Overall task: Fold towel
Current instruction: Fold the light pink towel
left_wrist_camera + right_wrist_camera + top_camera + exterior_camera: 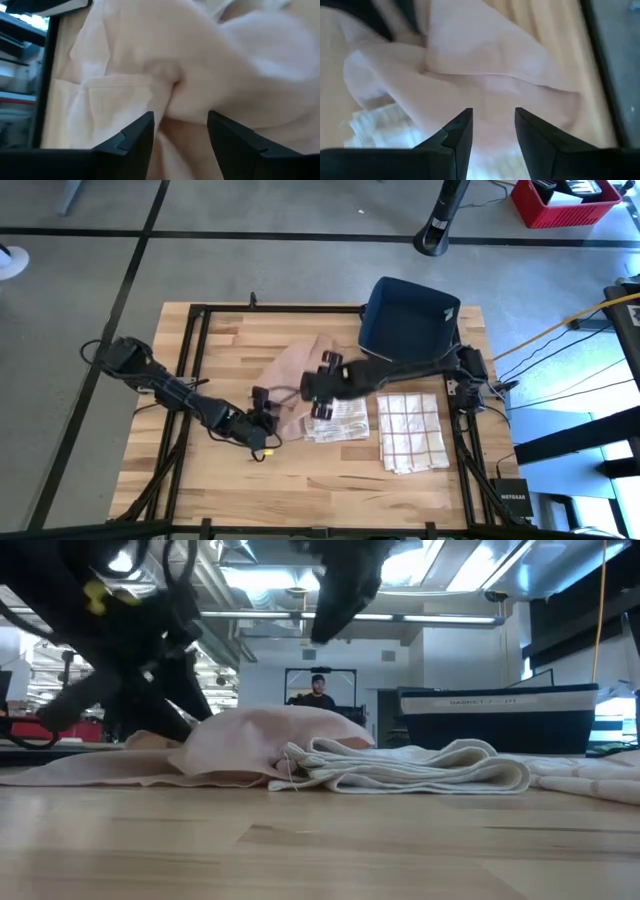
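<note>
The left gripper (263,412) and right gripper (318,392) both hang open over the pink towel (293,373), fingers apart and holding nothing. The wooden table (300,480) stands on a grey concrete floor (300,270); a person (318,688) stands far behind. The towel lies crumpled mid-table, its long axis running diagonally toward the blue bin (405,315).

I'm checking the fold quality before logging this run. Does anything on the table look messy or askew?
Yes. The pale pink cloth towel lies bunched in a rumpled heap, one edge overlapping the folded white checked towel, not flat or squared. The second white checked towel lies flat but slightly skewed to the table edge. Both grippers hover open over the pink towel.
</note>
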